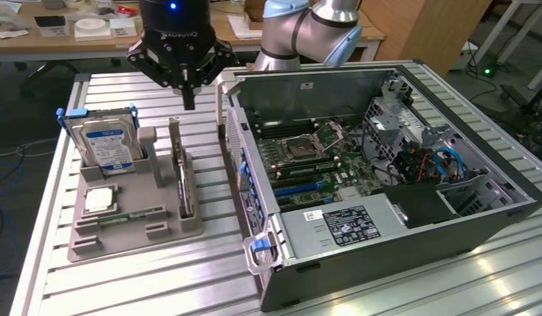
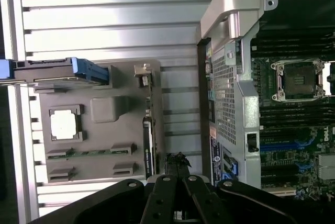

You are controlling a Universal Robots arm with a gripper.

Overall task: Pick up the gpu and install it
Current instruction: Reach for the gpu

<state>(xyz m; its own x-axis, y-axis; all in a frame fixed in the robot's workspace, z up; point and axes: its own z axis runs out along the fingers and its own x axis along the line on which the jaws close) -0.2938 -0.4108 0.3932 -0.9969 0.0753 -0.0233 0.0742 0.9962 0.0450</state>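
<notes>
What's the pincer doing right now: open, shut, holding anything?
Pincer: closed, holding nothing, in the air close to the gpu, which stands on edge in the grey tray.

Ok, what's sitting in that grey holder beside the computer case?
Standing in the grey holder: the hard drive, the gpu and a memory stick on edge. Lying flat: a processor chip. The drive's and card's lower edges are hidden in their slots.

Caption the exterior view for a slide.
Shut hand hovers near the gpu, upright in its grey holder beside the open computer case.
</notes>
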